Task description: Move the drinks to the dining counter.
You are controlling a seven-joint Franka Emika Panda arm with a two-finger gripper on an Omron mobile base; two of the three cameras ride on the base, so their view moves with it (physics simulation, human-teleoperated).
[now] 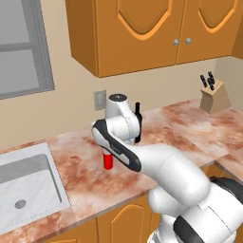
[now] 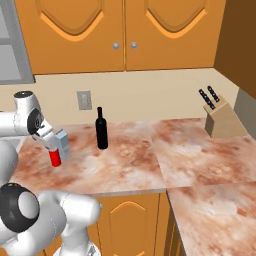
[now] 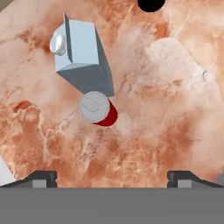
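A short red can [image 3: 94, 108] stands on the marble counter with the sink, touching or nearly touching a grey-blue gable-top carton [image 3: 81, 57]. My gripper [image 3: 112, 178] hangs open above them, nothing between its fingertips [image 3: 43, 177]. From the right base, the hand [image 2: 46, 136] is just over the can [image 2: 55, 158] and the carton [image 2: 62, 142]. The slim black bottle [image 2: 101, 130] stands upright a little to their right. In the left base view my arm covers the carton; the can [image 1: 108, 161] and the bottle's neck [image 1: 137, 110] peek out. The dining counter is out of view.
A white sink [image 1: 26, 182] is set in the counter at the left. A wooden knife block [image 2: 220, 120] stands at the back right corner. Orange wall cabinets [image 2: 120, 35] hang above. A wall socket [image 2: 84, 100] is behind the bottle.
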